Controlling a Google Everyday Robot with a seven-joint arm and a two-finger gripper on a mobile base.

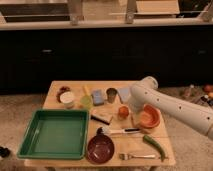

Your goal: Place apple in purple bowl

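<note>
The apple (123, 112) is a small orange-red fruit standing on the wooden table (75, 88), right of centre. The purple bowl (100, 148) is dark maroon and sits near the table's front edge, in front of and to the left of the apple. My white arm reaches in from the right, and its gripper (132, 112) hangs low just right of the apple, between it and the orange bowl (148, 116). The arm hides most of the gripper. I cannot tell if it touches the apple.
A green tray (54, 132) fills the front left. A metal cup (111, 95), blue sponge (97, 96), white cup (67, 99) and yellow-green cup (86, 102) stand at the back. A brush (117, 131), green pepper (154, 146) and fork (137, 156) lie near the bowl.
</note>
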